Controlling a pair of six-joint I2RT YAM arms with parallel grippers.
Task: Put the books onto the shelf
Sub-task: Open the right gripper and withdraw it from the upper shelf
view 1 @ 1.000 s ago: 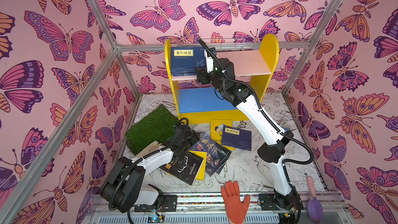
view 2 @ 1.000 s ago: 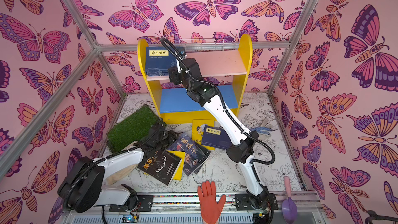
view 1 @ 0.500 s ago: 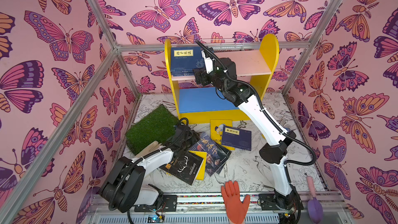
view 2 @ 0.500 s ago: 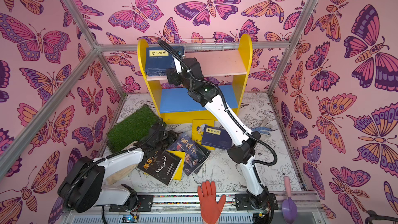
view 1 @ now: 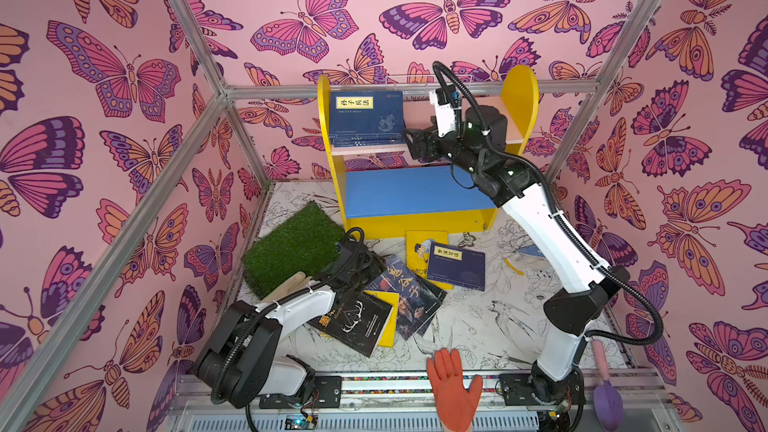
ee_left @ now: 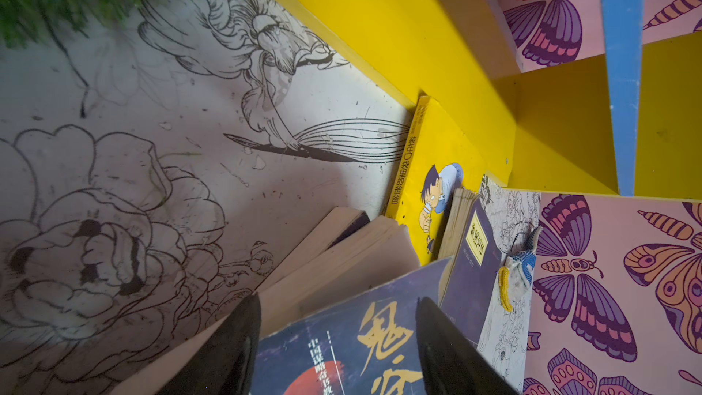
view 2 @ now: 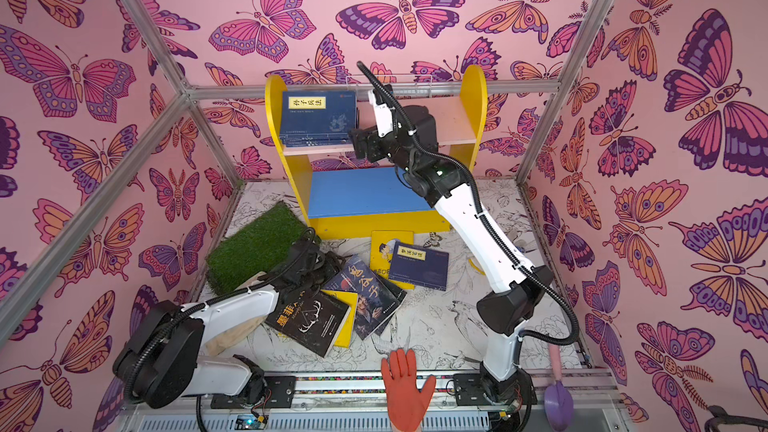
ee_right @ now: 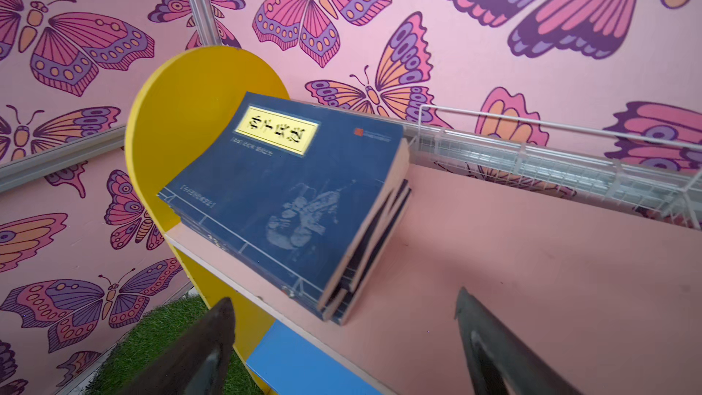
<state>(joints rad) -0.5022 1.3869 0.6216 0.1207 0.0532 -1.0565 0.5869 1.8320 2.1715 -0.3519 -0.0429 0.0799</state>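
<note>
The shelf [view 1: 517,105] stands at the back, with a pale pink upper board and a blue lower board [view 1: 411,191]. A stack of navy books [view 1: 368,118] lies at the left end of the upper board. My right gripper [view 1: 415,141] hangs open just right of that stack with nothing between its fingers; in the right wrist view the stack [ee_right: 288,191] is ahead of the gripper [ee_right: 343,298]. On the floor lie a black antler book [view 1: 357,322], a dark portrait book [view 1: 409,297], a navy book [view 1: 457,265] and a yellow cartoon book [view 1: 419,249]. My left gripper [ee_left: 338,300] is open over the portrait book [ee_left: 342,359].
A green grass mat [view 1: 295,247] lies left of the shelf, a beige glove [view 1: 291,284] beside my left arm. An orange glove [view 1: 453,388] and a purple trowel [view 1: 606,396] rest at the front rail. A white wire basket [ee_right: 569,169] hangs behind the upper board.
My right gripper has drawn back to the right, away from the navy stack on the upper board, and its jaws stand a little wider. The left arm has not moved.
</note>
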